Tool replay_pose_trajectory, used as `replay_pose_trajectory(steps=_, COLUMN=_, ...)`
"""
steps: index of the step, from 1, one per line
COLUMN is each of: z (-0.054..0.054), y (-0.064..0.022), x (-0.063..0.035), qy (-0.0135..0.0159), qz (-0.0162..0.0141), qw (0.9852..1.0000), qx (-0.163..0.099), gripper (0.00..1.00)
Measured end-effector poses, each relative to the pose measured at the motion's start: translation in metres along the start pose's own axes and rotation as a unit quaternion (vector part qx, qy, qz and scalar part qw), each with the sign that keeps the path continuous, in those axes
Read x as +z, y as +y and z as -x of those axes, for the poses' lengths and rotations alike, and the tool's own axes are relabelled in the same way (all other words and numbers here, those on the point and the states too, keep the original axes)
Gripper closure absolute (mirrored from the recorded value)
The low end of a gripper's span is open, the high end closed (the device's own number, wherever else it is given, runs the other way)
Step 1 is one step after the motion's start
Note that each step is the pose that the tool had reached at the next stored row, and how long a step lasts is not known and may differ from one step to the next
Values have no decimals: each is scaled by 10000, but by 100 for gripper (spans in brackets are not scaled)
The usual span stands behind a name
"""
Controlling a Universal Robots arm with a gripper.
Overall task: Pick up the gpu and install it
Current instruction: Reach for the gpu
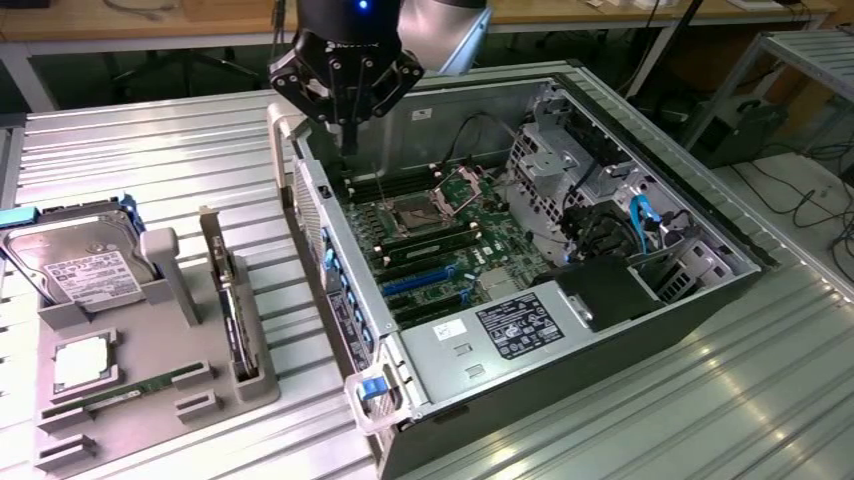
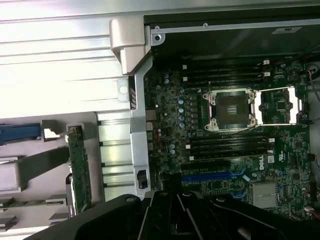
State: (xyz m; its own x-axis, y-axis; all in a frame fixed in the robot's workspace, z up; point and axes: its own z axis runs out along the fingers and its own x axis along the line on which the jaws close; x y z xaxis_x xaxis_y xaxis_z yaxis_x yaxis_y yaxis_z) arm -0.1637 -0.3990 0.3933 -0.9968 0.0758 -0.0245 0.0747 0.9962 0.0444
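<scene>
Exterior view: your black robot gripper, fingers closed together and empty, hangs above the open grey metal computer case, near its memory slots. The gpu, a thin green circuit card, stands on edge in the grey plastic parts holder, probably so its top edge can be pinched. It is well apart from the gripper, toward the exterior view's left. Wrist view: the gpu lies outside the case wall, and the long blue motherboard slot is bare.

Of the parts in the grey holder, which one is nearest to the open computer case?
The gpu, the thin card standing on edge; the hard drive, processor chip and RAM stick sit farther from the case.
</scene>
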Motion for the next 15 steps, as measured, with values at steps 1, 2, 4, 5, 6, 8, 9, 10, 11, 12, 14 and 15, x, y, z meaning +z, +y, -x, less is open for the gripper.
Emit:
replay_pose_trajectory(steps=1, z=-15, y=-1, x=0, qy=0, qz=0, qw=10000, qx=0, gripper=89)
replay_pose_trajectory(steps=2, z=-24, y=-2, x=-1, qy=0, qz=0, qw=10000, qx=0, gripper=89)
replay_pose_trajectory(steps=4, z=-44, y=-3, x=-1, qy=0, qz=0, qw=10000, qx=0, gripper=89)
replay_pose_trajectory(steps=5, z=-54, y=-4, x=-2, qy=0, qz=0, qw=10000, qx=0, gripper=89)
replay_pose_trajectory(steps=6, z=-65, y=-5, x=-2, qy=0, qz=0, qw=10000, qx=0, gripper=89)
replay_pose_trajectory(steps=8, z=-86, y=-6, x=-2, qy=0, qz=0, qw=10000, qx=-1, gripper=89)
replay_pose_trajectory(steps=9, z=-98, y=-7, x=-3, qy=0, qz=0, qw=10000, qx=-1, gripper=89)
replay_pose_trajectory(steps=10, z=-109, y=-8, x=-3, qy=0, qz=0, qw=10000, qx=-1, gripper=89)
replay_pose_trajectory(steps=11, z=-120, y=-9, x=-4, qy=0, qz=-1, qw=10000, qx=-1, gripper=89)
replay_pose_trajectory(steps=12, z=-137, y=-10, x=-4, qy=1, qz=-1, qw=10000, qx=-3, gripper=89)
replay_pose_trajectory(steps=14, z=-180, y=-15, x=-5, qy=0, qz=0, qw=10000, qx=-6, gripper=89)
replay_pose_trajectory(steps=15, z=-203, y=-17, x=-6, qy=0, qz=0, qw=10000, qx=-8, gripper=89)
